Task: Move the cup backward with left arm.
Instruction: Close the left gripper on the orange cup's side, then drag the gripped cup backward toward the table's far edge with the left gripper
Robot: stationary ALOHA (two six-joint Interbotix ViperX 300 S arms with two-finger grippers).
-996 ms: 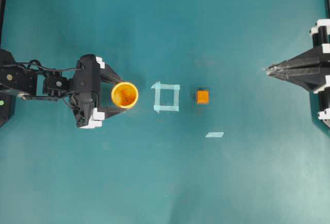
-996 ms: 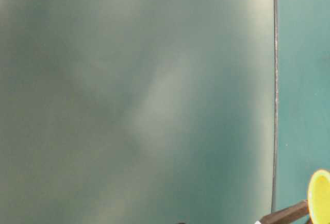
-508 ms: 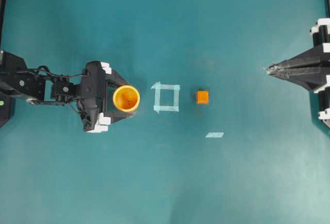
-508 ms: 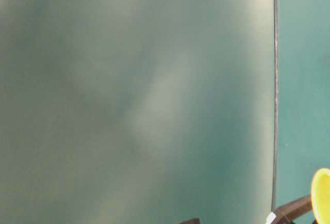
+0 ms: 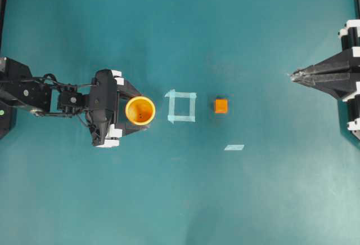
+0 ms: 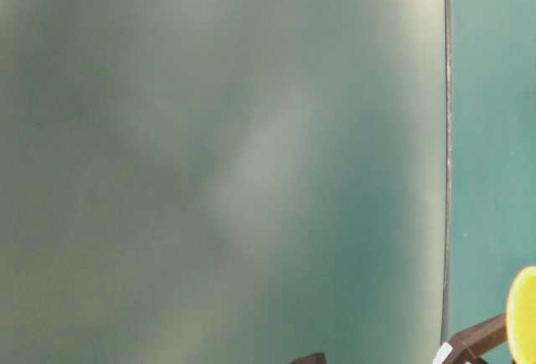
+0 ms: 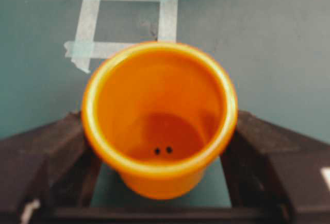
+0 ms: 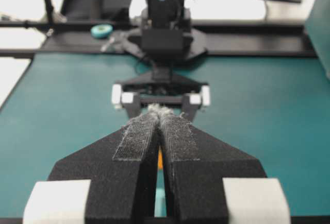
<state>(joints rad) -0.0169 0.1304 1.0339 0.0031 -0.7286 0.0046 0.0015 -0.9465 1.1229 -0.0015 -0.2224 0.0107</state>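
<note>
The yellow-orange cup (image 5: 140, 110) stands upright on the teal table, left of centre. My left gripper (image 5: 136, 111) reaches in from the left, one black finger on each side of the cup. In the left wrist view the cup (image 7: 160, 116) fills the gap, its rim resting against both fingers (image 7: 49, 149). Its yellow rim (image 6: 524, 314) and one finger show at the lower right of the table-level view. The right gripper (image 5: 292, 76) rests shut at the right edge, its pads pressed together (image 8: 161, 112).
A pale tape square (image 5: 181, 106) lies just right of the cup, also visible ahead of it (image 7: 126, 23). A small orange cube (image 5: 221, 106) sits further right, with a tape scrap (image 5: 234, 147) below it. A blurred grey panel fills most of the table-level view.
The left gripper has pushed right and slightly toward the table's near edge, and its fingers have narrowed onto the cup. The cup shifted with it. The right arm has not moved.
</note>
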